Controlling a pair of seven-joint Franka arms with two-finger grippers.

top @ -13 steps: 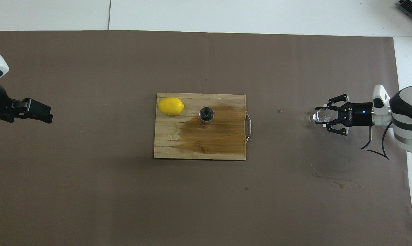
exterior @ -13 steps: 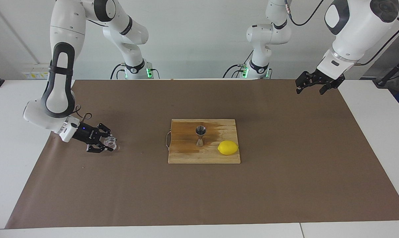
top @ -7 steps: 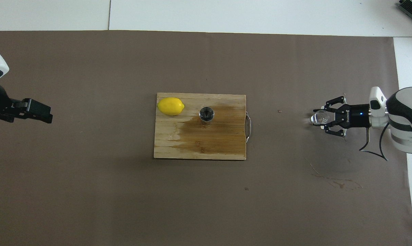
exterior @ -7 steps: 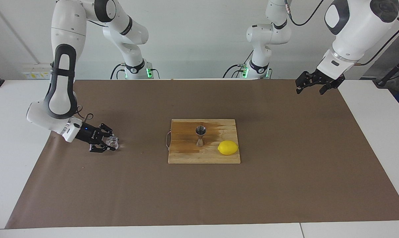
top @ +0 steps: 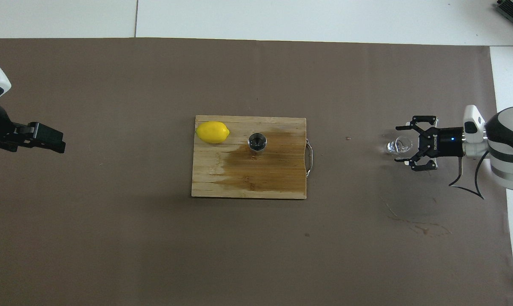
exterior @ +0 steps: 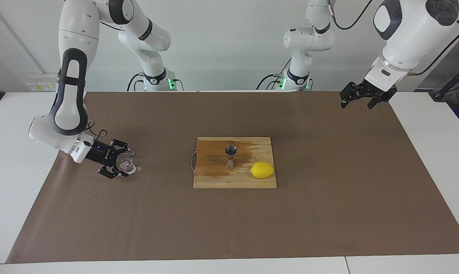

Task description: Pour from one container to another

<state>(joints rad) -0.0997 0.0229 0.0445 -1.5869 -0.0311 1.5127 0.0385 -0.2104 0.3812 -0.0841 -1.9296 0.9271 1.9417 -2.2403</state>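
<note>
Overhead view: glass cup between spread right jaws.

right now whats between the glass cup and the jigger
Mostly bare brown paper, then the cutting board's metal handle and wet wood. The overhead view shows it clearly from glass cup to jigger.

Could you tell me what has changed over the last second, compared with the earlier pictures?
The right gripper has opened its fingers and let go of the glass cup, which now stands on the brown paper between them, toward the right arm's end. The left gripper still waits raised; the jigger, lemon and cutting board have not moved.
</note>
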